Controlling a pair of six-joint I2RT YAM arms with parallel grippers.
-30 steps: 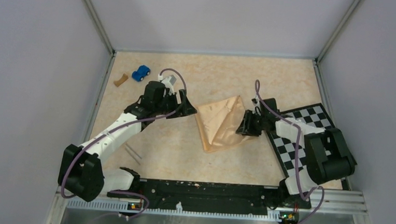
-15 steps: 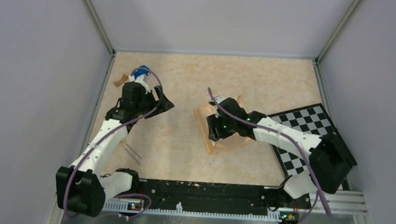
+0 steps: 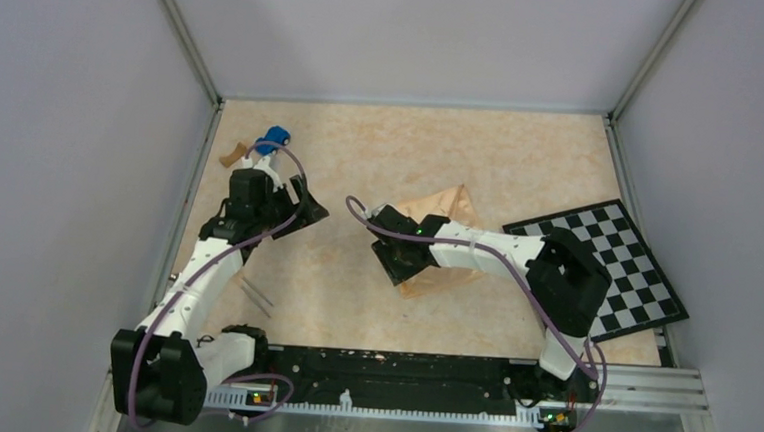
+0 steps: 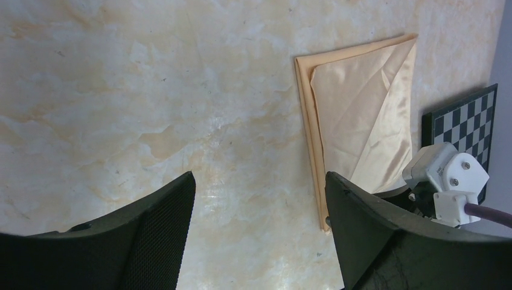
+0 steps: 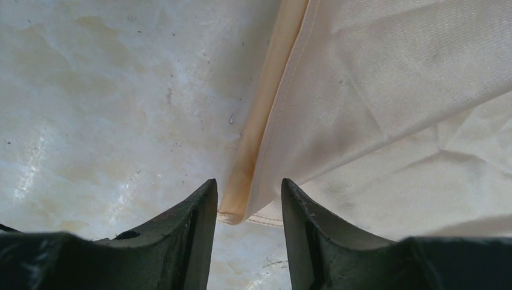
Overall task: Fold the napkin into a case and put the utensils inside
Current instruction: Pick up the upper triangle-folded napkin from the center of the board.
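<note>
The tan-orange napkin (image 3: 449, 205) lies folded on the table's middle, partly under my right arm. In the right wrist view its doubled near-left corner (image 5: 244, 208) sits in the gap between the fingers of my right gripper (image 5: 249, 184), which stand apart and do not pinch it. Seen from above, the right gripper (image 3: 401, 269) is low at that corner. My left gripper (image 3: 303, 211) hovers wide open over bare table left of the napkin (image 4: 362, 121), holding nothing (image 4: 260, 178). The thin metal utensils (image 3: 256, 295) lie near the left arm's forearm.
A blue toy car (image 3: 278, 136) and a small brown scrap (image 3: 232, 153) sit at the back left, close behind the left gripper. The checkerboard (image 3: 611, 260) lies to the right of the napkin. Metal frame rails border the table on both sides.
My right arm swept left across the napkin, from its right edge to its near-left corner. The left gripper drew back to the left, away from the napkin.
</note>
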